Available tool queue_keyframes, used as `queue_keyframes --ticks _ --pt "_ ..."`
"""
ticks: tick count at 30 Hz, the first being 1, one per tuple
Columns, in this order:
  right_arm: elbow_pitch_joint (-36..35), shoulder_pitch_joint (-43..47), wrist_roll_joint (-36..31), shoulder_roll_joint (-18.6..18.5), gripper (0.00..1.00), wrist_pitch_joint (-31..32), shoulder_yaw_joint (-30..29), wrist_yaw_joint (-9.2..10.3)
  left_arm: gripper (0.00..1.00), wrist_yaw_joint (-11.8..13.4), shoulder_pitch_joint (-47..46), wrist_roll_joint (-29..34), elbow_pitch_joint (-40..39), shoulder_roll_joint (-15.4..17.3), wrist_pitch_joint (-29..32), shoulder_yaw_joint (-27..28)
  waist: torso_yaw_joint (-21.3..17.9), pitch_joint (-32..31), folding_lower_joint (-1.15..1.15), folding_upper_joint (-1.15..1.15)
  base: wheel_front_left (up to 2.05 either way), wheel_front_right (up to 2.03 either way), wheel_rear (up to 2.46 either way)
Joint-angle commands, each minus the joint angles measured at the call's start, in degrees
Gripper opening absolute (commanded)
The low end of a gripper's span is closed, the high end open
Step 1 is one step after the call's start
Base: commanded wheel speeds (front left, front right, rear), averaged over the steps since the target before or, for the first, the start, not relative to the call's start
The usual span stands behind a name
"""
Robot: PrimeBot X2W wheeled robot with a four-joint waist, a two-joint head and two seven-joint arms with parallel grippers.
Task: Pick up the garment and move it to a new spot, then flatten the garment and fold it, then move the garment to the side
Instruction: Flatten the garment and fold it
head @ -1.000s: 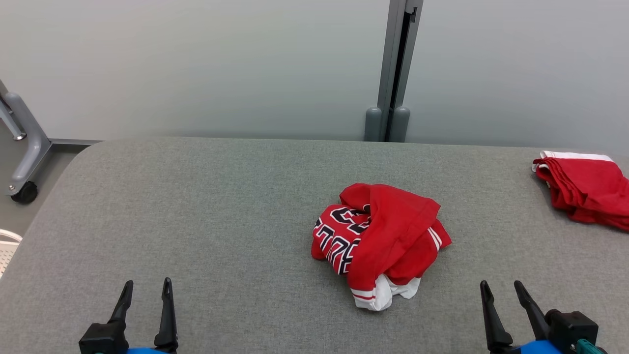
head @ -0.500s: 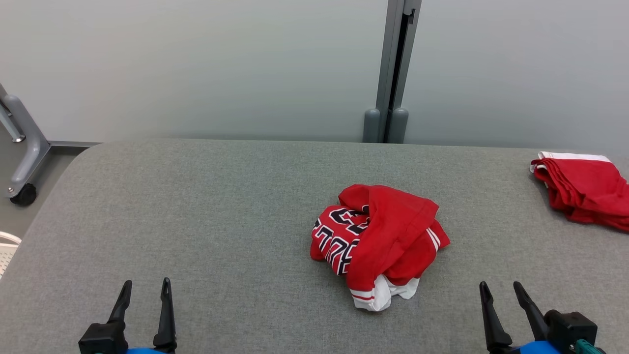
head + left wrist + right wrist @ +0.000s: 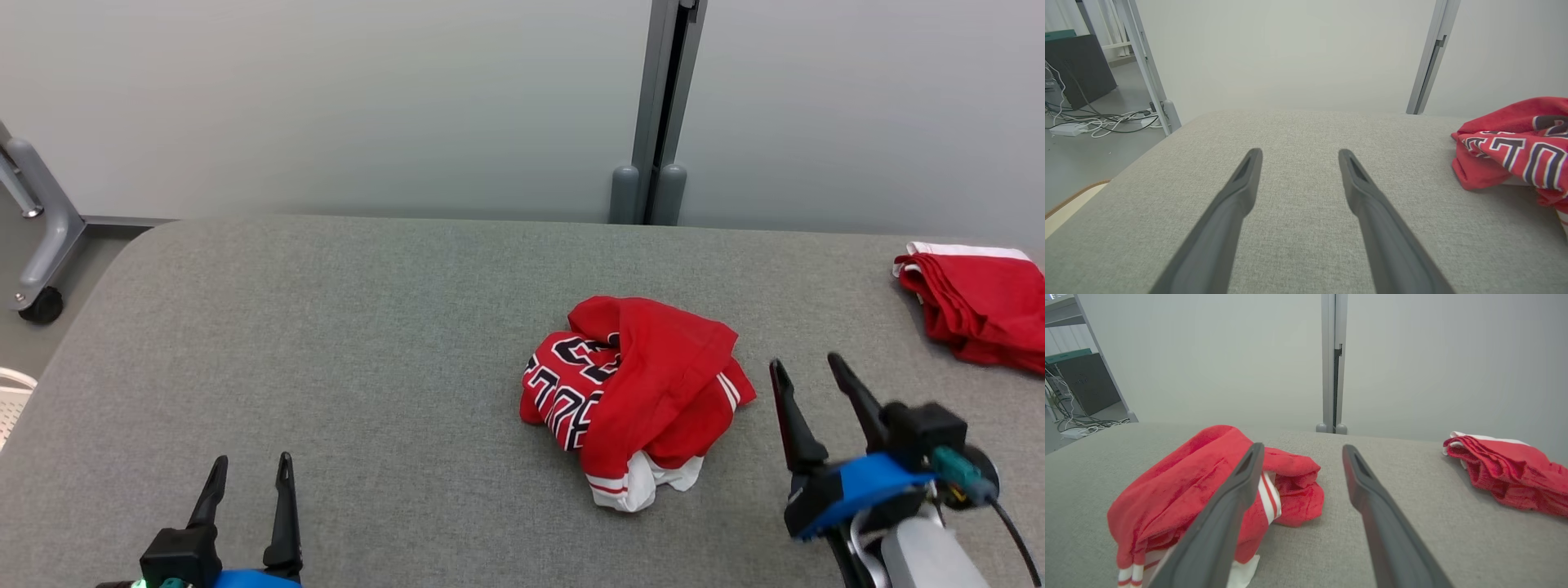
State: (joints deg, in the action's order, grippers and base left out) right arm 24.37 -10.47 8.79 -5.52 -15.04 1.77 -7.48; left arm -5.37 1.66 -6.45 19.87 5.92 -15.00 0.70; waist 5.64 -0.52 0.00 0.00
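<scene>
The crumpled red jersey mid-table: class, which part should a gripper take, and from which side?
Take the raised red fold on top of the crumpled jersey, coming from its right and above: that ridge stands clear of the table, and the open right gripper is beside that edge, not touching.

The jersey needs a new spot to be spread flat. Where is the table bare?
Widest bare stretch: the left half of the table, between its left edge and the jersey, beyond the left gripper. A narrower strip runs behind the jersey. The right is crowded: the right gripper beside the jersey, a folded garment at the far corner.
</scene>
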Motion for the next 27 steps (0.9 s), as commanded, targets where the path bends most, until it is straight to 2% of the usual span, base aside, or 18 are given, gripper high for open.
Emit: queue_keyframes --ticks 1,6,13,20,27 --pt "1.32 -3.42 -0.22 -0.99 1.0 0.33 0.84 -0.03 1.0 -0.16 -1.31 0.39 -0.23 -0.01 -0.26 -0.3 0.32 0.52 0.0 0.0 0.0 0.0 0.0" --pt "8.53 -16.34 0.7 -3.59 1.0 4.64 4.38 -0.03 1.0 -0.37 -3.03 0.72 -0.65 -0.39 -0.26 -0.76 1.56 3.17 0.0 0.0 0.0 0.0 0.0" --pt "23.91 -29.77 3.32 -5.19 1.0 12.76 8.1 -0.03 1.0 -0.7 -6.17 1.03 -1.2 -1.36 -0.26 -2.21 4.44 7.36 0.0 0.0 0.0 0.0 0.0" --pt "37.01 -31.09 7.27 -5.29 1.0 14.71 9.77 -0.03 1.0 -0.72 -7.97 1.0 -1.46 -2.02 -0.26 -2.89 6.57 8.69 0.0 0.0 0.0 0.0 0.0" --pt "42.33 -28.72 13.08 -3.4 1.0 15.06 11.02 -0.03 1.0 -0.63 -7.83 0.94 -1.69 -2.36 -0.26 -2.39 6.67 9.08 0.0 0.0 0.0 0.0 0.0"
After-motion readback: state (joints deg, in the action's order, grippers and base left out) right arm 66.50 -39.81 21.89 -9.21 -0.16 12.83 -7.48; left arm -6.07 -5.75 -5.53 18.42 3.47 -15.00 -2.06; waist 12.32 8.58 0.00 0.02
